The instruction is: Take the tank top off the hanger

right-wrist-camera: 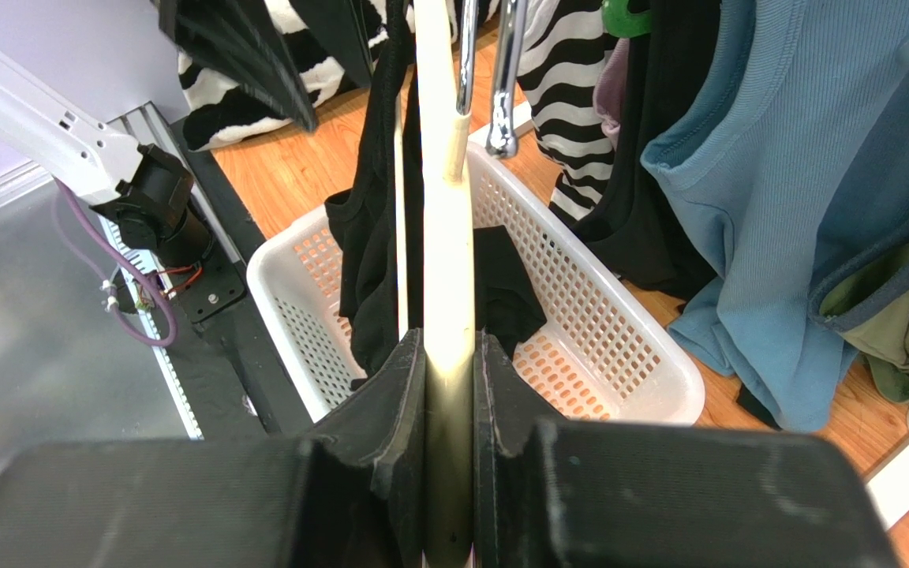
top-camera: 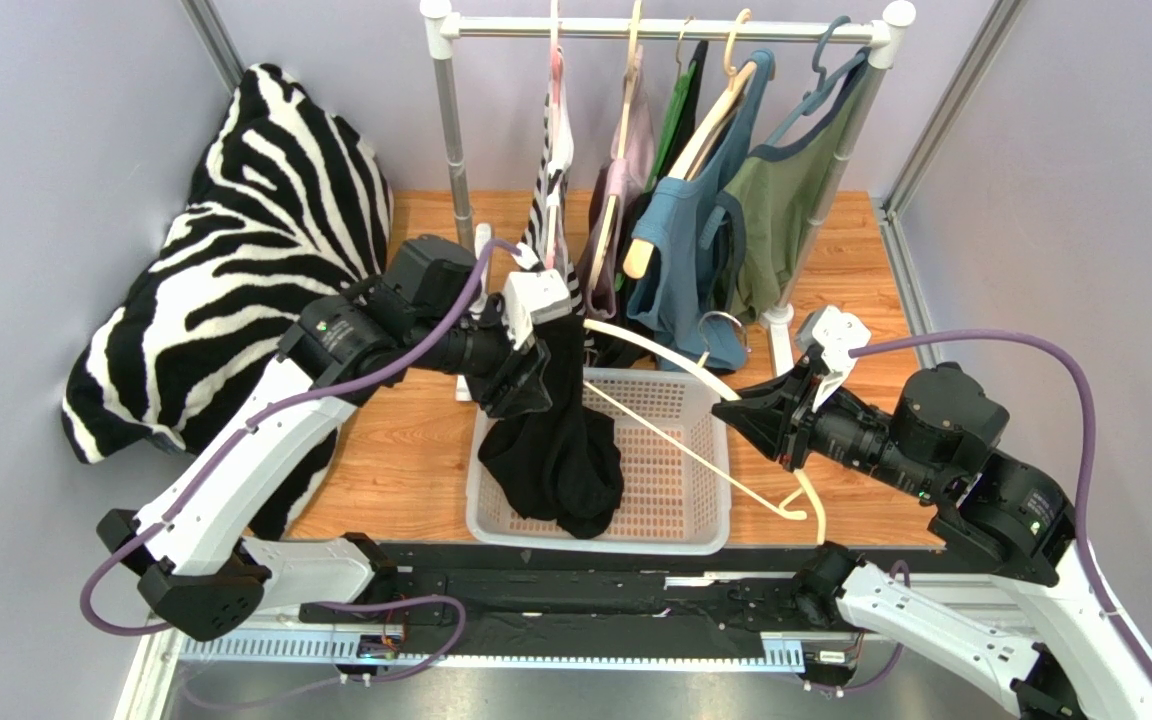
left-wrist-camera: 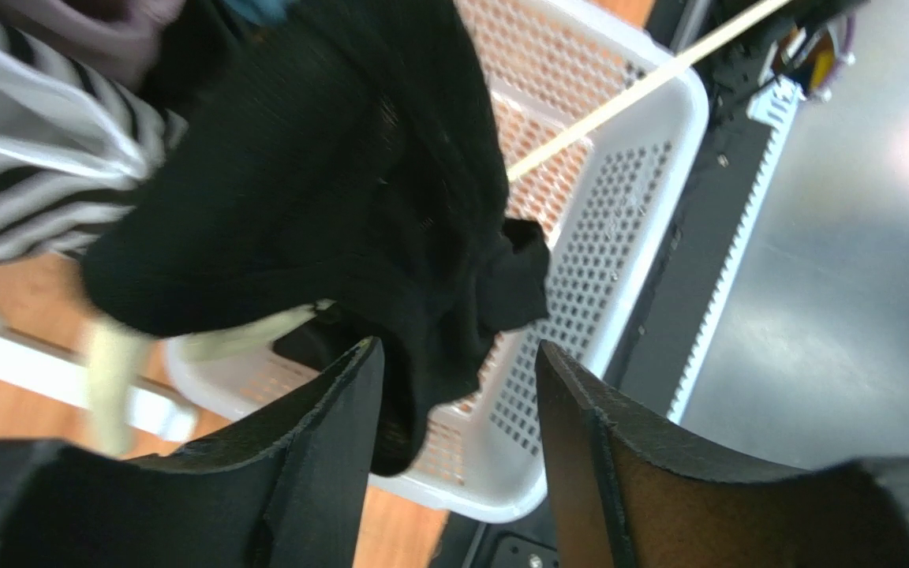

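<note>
The left gripper (left-wrist-camera: 457, 353) stands open, its two dark fingers (left-wrist-camera: 317, 462) well parted and closed on nothing. The black tank top (top-camera: 555, 450) hangs just in front of them. A fold of the fabric dips into the gap near one finger, but whether it touches cannot be told.

From the overhead camera the tank top falls in a long bunch from beside the left gripper down into the white perforated basket (top-camera: 680, 495), where its lower part lies heaped in the left half. The basket sits at the near edge of the wooden worktop (top-camera: 402, 450), about midway along it.

The right gripper (right-wrist-camera: 450, 346) is clamped tight on the cream hanger (right-wrist-camera: 447, 260) — its fingers press the flat bar from both sides with no gap showing. The hanger reaches out over the basket toward the left arm. In the right wrist view the tank top hangs just beside the bar, and in the left wrist view a pale hanger end shows under the black cloth, so the garment looks not yet free of it.

Along the far edge stands a clothes rack (top-camera: 657, 26) with other garments on hangers — a striped one (top-camera: 552, 180), a blue top (top-camera: 680, 255) and an olive-green top (top-camera: 778, 210). A zebra-striped cushion (top-camera: 252, 240) leans at the left edge of the worktop, toward the far-left corner.
</note>
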Motion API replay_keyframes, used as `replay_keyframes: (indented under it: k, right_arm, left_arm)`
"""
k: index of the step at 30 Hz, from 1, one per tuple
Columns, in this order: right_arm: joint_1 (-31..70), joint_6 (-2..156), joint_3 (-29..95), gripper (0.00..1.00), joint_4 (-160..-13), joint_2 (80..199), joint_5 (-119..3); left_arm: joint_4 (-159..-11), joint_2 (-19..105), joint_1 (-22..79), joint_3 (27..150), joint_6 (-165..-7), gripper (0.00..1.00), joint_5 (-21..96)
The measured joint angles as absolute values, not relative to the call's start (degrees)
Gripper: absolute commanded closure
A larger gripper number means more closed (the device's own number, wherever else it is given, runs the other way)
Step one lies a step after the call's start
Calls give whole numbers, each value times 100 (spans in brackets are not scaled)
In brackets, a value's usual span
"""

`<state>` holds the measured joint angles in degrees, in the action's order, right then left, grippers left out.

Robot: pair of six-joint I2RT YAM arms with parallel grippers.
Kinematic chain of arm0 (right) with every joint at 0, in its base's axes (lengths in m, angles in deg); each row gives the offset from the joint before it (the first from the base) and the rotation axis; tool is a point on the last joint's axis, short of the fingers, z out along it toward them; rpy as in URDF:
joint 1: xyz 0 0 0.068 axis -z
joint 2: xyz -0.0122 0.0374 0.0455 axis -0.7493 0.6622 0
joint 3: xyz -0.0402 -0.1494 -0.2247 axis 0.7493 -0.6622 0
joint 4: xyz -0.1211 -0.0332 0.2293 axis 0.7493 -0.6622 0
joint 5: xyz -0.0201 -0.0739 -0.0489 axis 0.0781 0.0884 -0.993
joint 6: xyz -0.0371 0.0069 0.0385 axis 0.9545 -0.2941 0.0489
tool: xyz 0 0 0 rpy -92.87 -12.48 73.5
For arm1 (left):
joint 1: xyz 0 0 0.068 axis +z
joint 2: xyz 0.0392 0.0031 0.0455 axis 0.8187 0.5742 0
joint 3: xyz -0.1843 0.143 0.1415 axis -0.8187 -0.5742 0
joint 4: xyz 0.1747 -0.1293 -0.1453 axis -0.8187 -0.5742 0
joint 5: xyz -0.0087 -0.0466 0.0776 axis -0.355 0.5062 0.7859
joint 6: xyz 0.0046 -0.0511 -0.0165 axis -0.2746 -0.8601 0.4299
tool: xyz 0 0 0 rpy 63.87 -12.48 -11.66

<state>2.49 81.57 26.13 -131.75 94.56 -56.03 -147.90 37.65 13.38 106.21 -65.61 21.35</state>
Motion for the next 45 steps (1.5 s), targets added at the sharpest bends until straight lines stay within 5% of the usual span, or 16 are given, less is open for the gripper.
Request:
replay_keyframes:
  k: [9,20,21,24,25,45]
  right_arm:
    - [249,8155,2766,100,-13173,9550,-5568]
    - [271,8098,2860,100,-13190,9627,-5603]
    - [271,8091,2871,100,-13199,9627,-5603]
    - [273,8087,2888,100,-13205,9625,-5598]
    - [271,8076,2901,100,-13227,9625,-5583]
    - [257,8120,3034,100,-13328,9620,-5482]
  left_arm:
    - [-14761,3794,1338,10127,-6786,23,1881]
    - [-14595,4388,1335,10499,-6902,21,2543]
    - [-14589,4412,1333,10523,-6913,25,2631]
    - [-14554,4434,1338,10543,-6987,72,2779]
    - [-14551,4441,1338,10549,-6974,100,2830]
    - [-14864,3577,1775,11012,-6944,100,1651]
